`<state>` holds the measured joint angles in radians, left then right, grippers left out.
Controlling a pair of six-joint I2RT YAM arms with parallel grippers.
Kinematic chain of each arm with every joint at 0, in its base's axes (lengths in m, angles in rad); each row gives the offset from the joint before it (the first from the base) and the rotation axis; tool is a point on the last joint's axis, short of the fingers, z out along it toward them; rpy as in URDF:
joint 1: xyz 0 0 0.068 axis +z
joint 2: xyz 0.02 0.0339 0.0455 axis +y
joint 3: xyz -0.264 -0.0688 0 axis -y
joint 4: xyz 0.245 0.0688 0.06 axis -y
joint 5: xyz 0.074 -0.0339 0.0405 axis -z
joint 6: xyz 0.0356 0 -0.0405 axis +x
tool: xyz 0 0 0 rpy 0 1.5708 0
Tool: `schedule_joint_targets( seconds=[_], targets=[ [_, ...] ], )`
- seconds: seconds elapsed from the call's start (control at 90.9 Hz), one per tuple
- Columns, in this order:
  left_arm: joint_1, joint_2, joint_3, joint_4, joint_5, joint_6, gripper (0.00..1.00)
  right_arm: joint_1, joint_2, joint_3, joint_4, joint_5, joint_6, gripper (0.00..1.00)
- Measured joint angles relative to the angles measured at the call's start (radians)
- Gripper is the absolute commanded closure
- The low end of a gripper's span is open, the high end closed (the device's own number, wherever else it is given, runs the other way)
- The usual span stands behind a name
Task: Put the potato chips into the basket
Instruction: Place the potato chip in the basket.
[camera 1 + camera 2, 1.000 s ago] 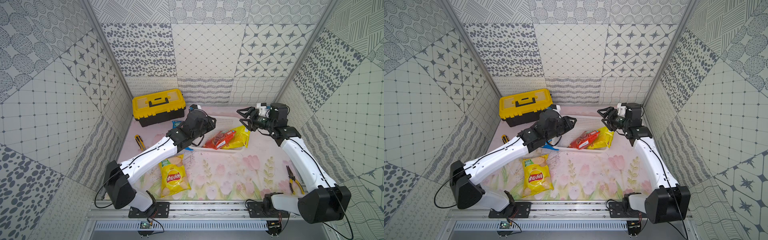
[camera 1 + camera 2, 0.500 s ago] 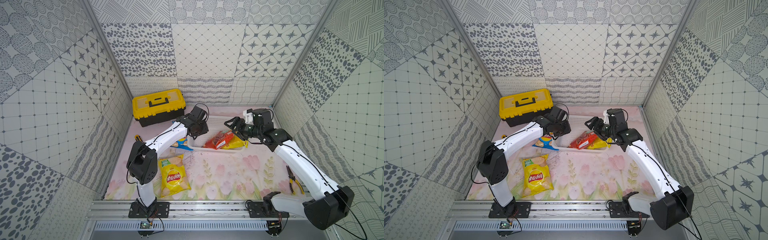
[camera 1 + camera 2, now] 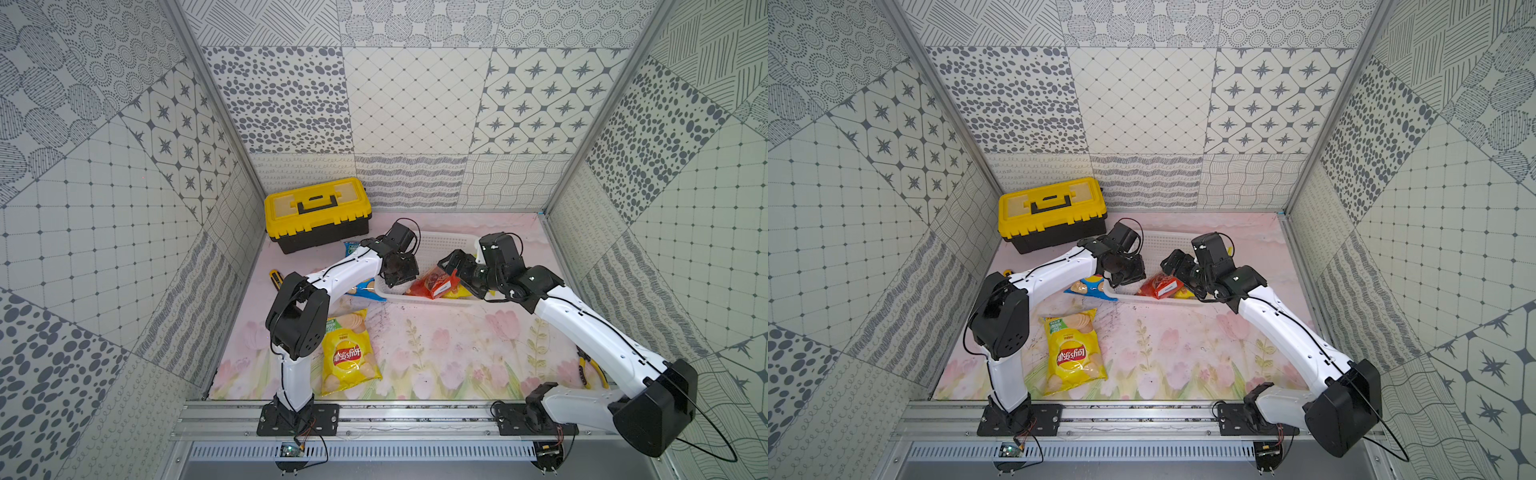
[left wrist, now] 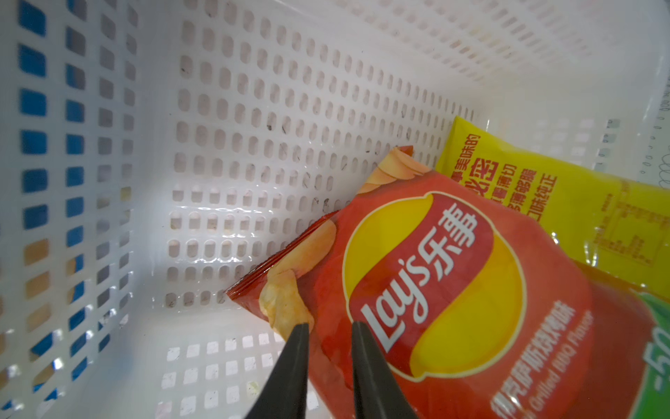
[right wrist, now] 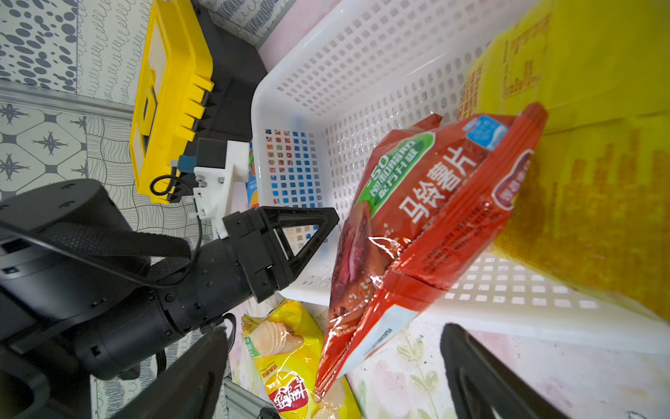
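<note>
Nearest, at lower centre in both top views, the front yellow bag point(image 3: 350, 358) lies flat on the table point(image 3: 436, 349), logo up, well apart from the basket point(image 3: 442, 243). Pliers point(image 3: 590, 368) lie at the table's right edge.

Farther back, left of centre, the blue bag point(image 3: 1086, 286) lies on the table just beside the basket's left end, partly under the left arm.

The basket sits mid-frame. The red bag point(image 3: 432, 286) is only partly in it. In the left wrist view one corner rests on the mesh floor, and in the right wrist view its other end sticks out past the near rim, above the table. The rear yellow bag point(image 4: 544, 203) lies inside the basket, partly covered by the red one.

The right end effector point(image 5: 333, 332) is wide open, with its fingers point(image 5: 482, 370) clear on either side of the red bag's overhanging end. The left end effector point(image 4: 330, 344) reaches into the basket's left part. Its jaws stand a slim gap apart at the red bag's corner, and I cannot tell whether they pinch it.

A knife point(image 3: 275, 277) lies at the left, and the toolbox point(image 3: 318, 208) stands at the back left.
</note>
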<state>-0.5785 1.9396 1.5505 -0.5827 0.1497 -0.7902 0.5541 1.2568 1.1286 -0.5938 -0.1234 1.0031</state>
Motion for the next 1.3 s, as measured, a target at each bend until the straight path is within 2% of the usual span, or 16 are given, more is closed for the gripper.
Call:
schedule_joint_targets(
  seconds=[0.44, 0.957, 1.299],
  targets=[
    [0.000, 0.021, -0.038, 0.056, 0.047, -0.004, 0.77, 0.034, 0.001, -0.043, 0.012, 0.076, 0.038, 0.03],
    [0.000, 0.043, -0.044, 0.083, 0.067, -0.019, 0.78, 0.035, 0.085, -0.061, 0.090, 0.085, 0.059, 0.03],
    [0.003, 0.082, -0.019, 0.089, 0.079, -0.027, 0.78, -0.019, 0.139, -0.003, 0.112, 0.079, 0.051, 0.03]
  ],
)
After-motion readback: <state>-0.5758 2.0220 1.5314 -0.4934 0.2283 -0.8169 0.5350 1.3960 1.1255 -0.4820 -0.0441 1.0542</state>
